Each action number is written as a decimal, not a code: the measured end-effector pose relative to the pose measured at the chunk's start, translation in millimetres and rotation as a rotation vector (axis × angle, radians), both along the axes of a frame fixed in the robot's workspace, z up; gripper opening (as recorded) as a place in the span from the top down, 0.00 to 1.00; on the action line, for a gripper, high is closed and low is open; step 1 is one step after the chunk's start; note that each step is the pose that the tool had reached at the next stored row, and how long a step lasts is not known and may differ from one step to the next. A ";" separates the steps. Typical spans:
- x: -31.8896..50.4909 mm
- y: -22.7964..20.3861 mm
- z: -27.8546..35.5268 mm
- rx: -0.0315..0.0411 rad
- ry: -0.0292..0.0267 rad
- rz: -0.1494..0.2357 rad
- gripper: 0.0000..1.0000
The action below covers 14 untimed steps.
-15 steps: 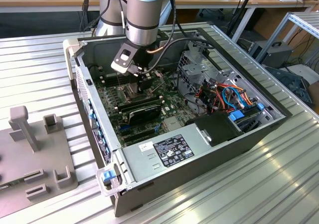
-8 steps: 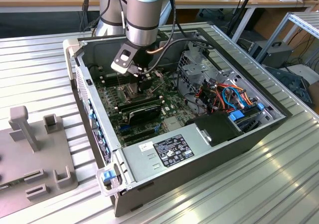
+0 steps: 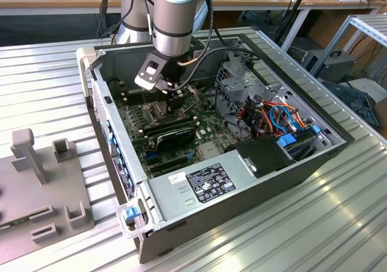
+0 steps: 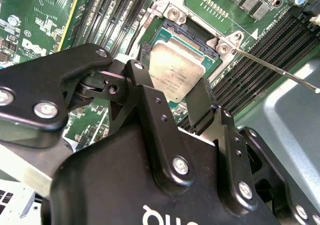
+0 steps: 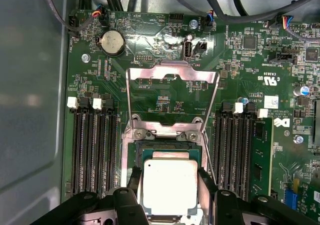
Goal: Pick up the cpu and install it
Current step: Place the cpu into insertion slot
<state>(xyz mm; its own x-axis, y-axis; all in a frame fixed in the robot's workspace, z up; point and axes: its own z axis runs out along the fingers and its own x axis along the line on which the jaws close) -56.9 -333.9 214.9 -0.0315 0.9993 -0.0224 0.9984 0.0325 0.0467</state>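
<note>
cpu [image 5: 170, 186] at open socket [image 5: 169, 146]; seated or hovering, unclear. gripper [image 5: 170, 180]: 2 fingers [image 5: 206, 182] pinching opposite edges. Judged light, thin, rigid, underside probably fragile: edge hold only, keep level.

An open computer case [image 3: 254, 205] sits on the ribbed metal counter [image 3: 48, 72]. In the exterior view, a grey fixture block [image 3: 42, 193] lies at its eight o'clock; orange and blue cables [image 3: 281, 118] bundle inside at three o'clock.

Silver-grey arm [image 3: 172, 24], black fingers [image 4: 200, 107] — silver screws [image 4: 180, 165]
</note>
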 end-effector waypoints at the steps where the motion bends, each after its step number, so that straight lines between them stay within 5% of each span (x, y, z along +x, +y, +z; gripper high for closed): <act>1: 0.0 0.0 0.0 0.0000 0.0000 0.000 0.46; 14: 0.0 0.0 -2.7 0.0001 -0.0001 0.000 0.46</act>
<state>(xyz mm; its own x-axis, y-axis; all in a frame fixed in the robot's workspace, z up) -56.9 -333.9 212.2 -0.0315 0.9993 -0.0223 0.9984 0.0325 0.0468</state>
